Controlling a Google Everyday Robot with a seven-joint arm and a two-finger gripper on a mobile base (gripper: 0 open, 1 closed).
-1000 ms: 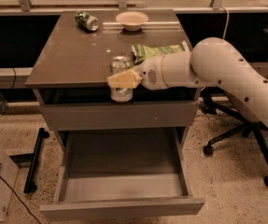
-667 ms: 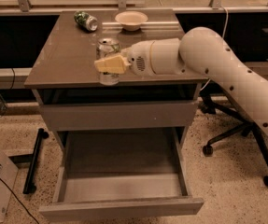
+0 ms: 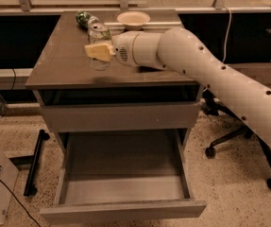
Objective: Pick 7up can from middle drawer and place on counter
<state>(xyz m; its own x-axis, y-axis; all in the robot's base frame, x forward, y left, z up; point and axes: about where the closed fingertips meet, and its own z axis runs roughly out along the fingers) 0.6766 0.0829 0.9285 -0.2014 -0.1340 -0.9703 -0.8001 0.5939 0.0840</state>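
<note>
Clamped on the can from the right: the gripper, yellowish fingers pressed to its sides. Upright at the left-centre of the table, long axis vertical, silver top up; touching the surface or just above, hard to tell. Farther back, a dark green can lying on its side beside a pale bowl. Below, the drawer pulled out, bare floor showing.

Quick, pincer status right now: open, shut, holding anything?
The pincer is shut on the 7up can, above the counter.
</note>
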